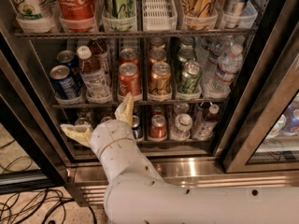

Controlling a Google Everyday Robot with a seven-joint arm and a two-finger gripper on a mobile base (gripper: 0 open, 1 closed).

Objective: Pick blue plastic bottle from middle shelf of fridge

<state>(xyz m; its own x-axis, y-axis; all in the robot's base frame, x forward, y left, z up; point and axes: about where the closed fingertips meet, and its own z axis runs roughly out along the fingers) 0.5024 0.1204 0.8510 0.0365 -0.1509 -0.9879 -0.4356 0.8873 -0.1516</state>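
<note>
Blue plastic bottle [93,76] stands upright on the middle shelf [163,101] of the fridge [187,169], in the second lane from the left. Its white cap is on and its pale label faces forward. The fridge fills most of the view, with a black frame, a brushed steel strip along its base and a glass door [261,125] swung open at the left. The robot's white arm [140,190] rises from the lower edge and reaches toward the lower left of the racks.

On the rack above stand tall cans, among them a red Coca-Cola can [74,1], with an empty white lane tray [159,6] beside them. On the middle shelf, left of the bottle, two blue cans [63,80] stand one behind the other. To the bottle's right come red cans [128,78], orange cans [160,78] and green cans [189,76], then clear water bottles [224,69] at the far right. More cans and small bottles fill the bottom rack [158,125]. Dark cables [28,204] lie on the floor at the lower left.

The gripper [96,112] sits low, in front of the bottom rack and just under the bottle's lane. Its two yellowish fingers [125,108] are spread wide and hold nothing. One finger points up across the middle shelf's front rail and the other points left. Neither touches the bottle.
</note>
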